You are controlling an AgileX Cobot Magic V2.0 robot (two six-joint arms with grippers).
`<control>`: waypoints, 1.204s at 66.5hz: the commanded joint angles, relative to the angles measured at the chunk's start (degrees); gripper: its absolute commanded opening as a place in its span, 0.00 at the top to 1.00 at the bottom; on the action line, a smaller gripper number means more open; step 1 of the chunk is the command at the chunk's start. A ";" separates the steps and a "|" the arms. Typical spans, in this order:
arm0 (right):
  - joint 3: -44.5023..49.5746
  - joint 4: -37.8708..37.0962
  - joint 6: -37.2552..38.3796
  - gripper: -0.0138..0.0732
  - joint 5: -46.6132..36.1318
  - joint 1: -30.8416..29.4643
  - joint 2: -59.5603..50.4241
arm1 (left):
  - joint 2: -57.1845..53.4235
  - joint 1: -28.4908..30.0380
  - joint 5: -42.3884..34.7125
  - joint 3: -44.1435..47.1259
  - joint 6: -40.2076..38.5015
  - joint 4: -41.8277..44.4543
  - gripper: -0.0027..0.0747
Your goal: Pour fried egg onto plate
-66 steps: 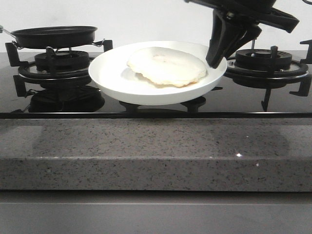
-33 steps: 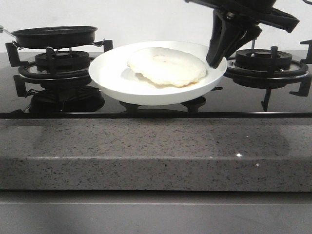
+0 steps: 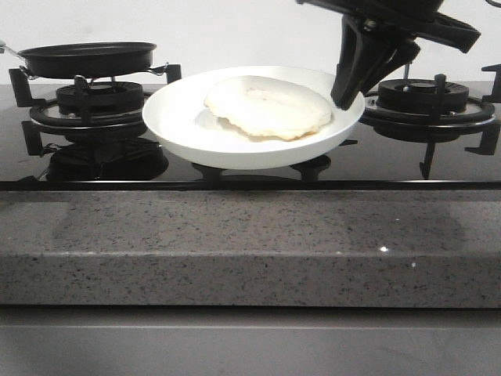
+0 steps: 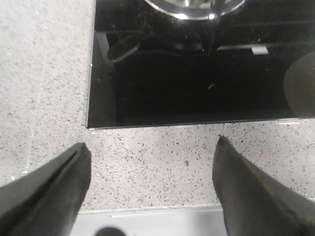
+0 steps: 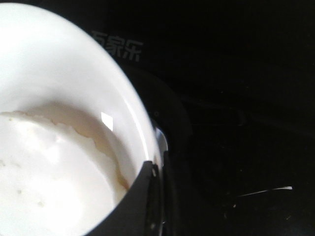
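Note:
The white plate (image 3: pixel 184 117) is held tilted above the stove's middle. The fried egg (image 3: pixel 268 106) lies on it, pale off-white side up, no yolk showing. My right gripper (image 3: pixel 345 98) is shut on the plate's right rim; in the right wrist view its fingers (image 5: pixel 140 196) clamp the rim of the plate (image 5: pixel 59 59) beside the egg (image 5: pixel 44 172). The black frying pan (image 3: pixel 86 57) sits on the left burner. My left gripper (image 4: pixel 152 162) is open and empty over the speckled counter, out of the front view.
A black glass stove top (image 3: pixel 250 160) with a left burner grate (image 3: pixel 94 106) and a right burner grate (image 3: pixel 427 102). A grey speckled counter edge (image 3: pixel 250 243) runs across the front. The left wrist view shows the stove's front corner (image 4: pixel 91 123).

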 commanded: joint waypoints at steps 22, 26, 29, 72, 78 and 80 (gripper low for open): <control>-1.44 0.66 -0.03 0.92 -2.32 -0.09 -2.36 | -0.70 -0.52 -3.55 -1.33 -0.70 0.67 0.30; -1.44 0.66 -0.03 0.92 -2.79 -0.09 -2.36 | -0.70 -0.52 -3.55 -1.33 -0.70 0.67 0.30; -1.44 0.66 -0.03 0.92 -2.99 -0.09 -2.36 | -0.70 -0.52 -3.55 -1.33 -0.70 0.67 0.30; -25.75 0.39 1.33 0.92 4.84 -6.54 9.91 | -0.70 -0.52 -3.55 -1.33 -0.70 0.57 0.30; -28.88 0.39 2.13 0.92 5.76 -7.40 12.93 | -0.70 -0.52 -3.55 -1.33 -0.70 0.57 0.30; -29.73 0.39 2.20 0.92 5.97 -7.61 13.57 | -0.70 -0.52 -3.55 -1.33 -0.70 0.57 0.30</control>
